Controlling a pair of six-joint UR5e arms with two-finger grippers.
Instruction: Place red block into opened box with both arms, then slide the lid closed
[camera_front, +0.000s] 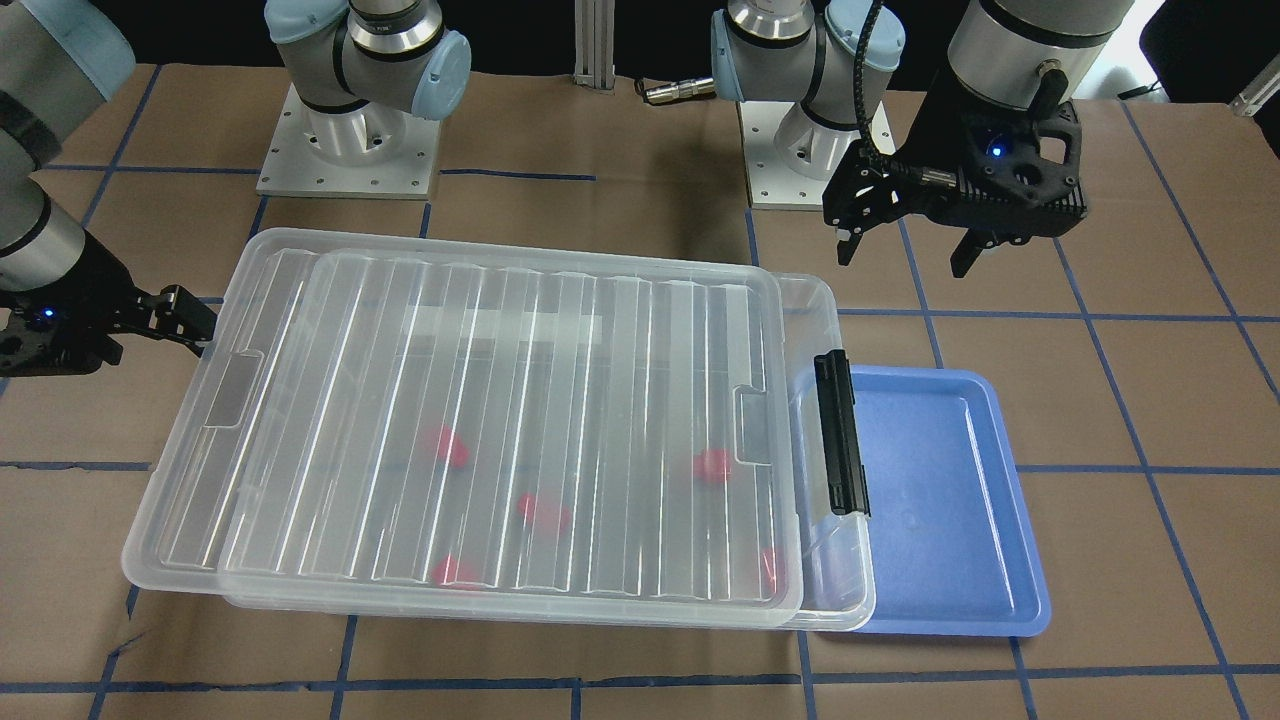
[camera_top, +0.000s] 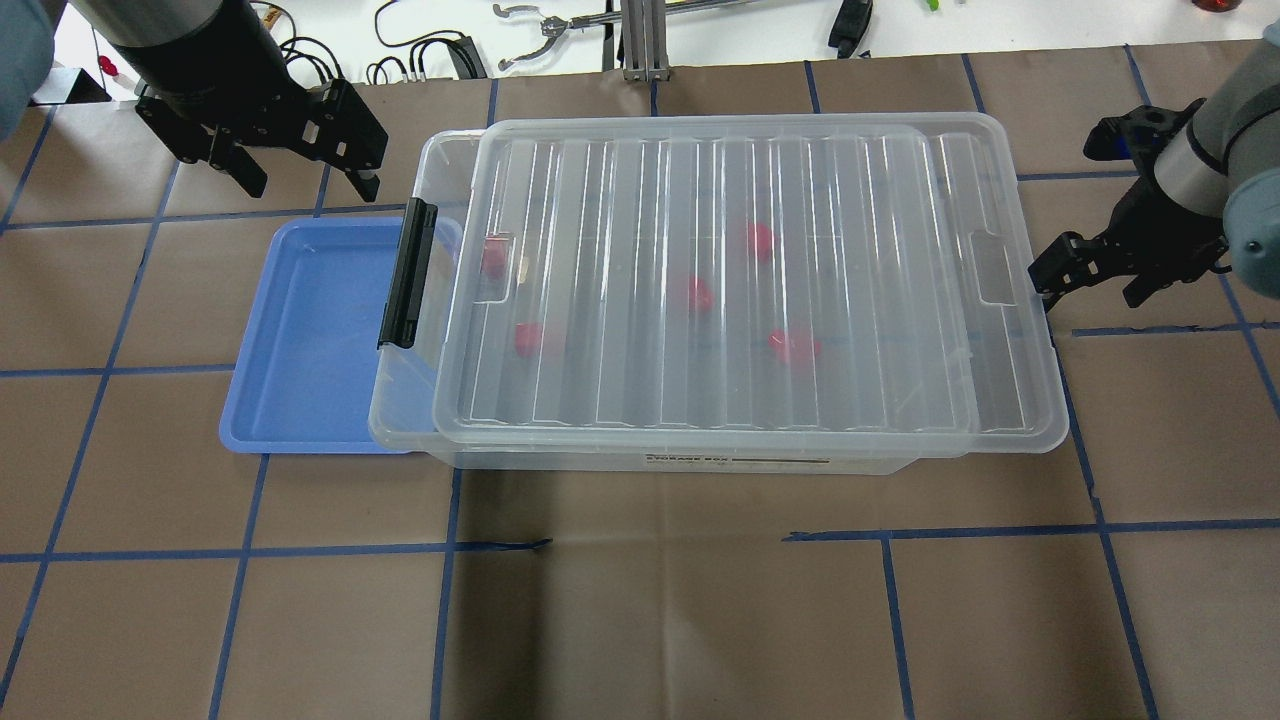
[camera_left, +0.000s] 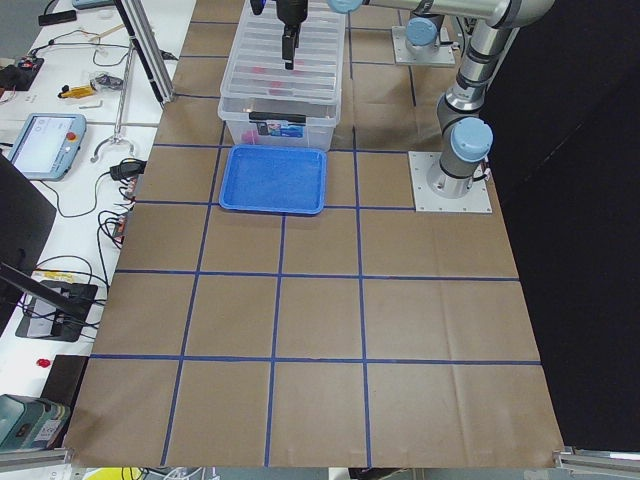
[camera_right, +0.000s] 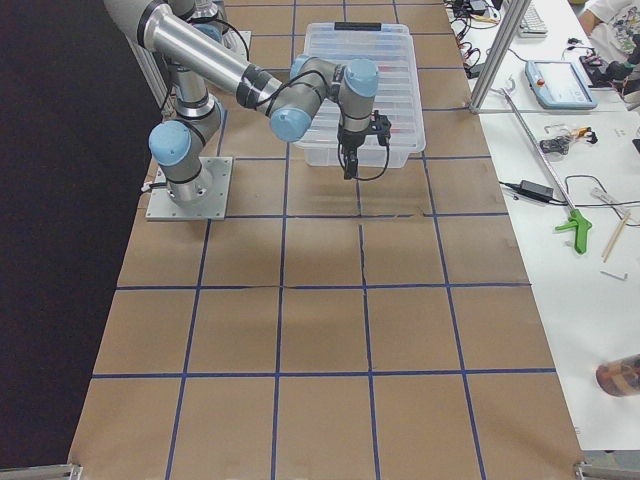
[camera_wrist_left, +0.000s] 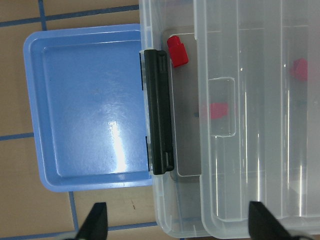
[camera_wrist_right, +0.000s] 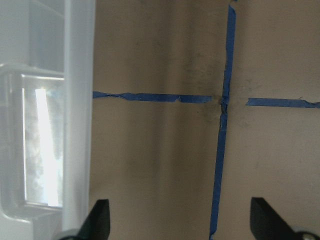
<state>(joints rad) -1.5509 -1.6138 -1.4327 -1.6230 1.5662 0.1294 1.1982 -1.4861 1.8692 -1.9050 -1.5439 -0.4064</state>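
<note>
A clear ribbed plastic lid (camera_top: 640, 250) lies nearly shut over a shallow clear plastic box (camera_top: 440, 165) on the brown surface (camera_top: 640, 600).
A narrow strip by the black latch (camera_top: 405, 270) is uncovered, showing one glossy red plastic block (camera_wrist_left: 177, 51) inside; others blur beneath the lid. The left gripper (camera_top: 310, 185) hovers near a blue plastic tray (camera_top: 300, 330), the right gripper (camera_top: 1090, 288) just beside the lid's overhanging end — fingers (camera_wrist_left: 97, 220) of both spread, holding nothing. The lid looks light, thin, bendy and slick — best pushed squarely on its short end edge, the box perhaps braced.
</note>
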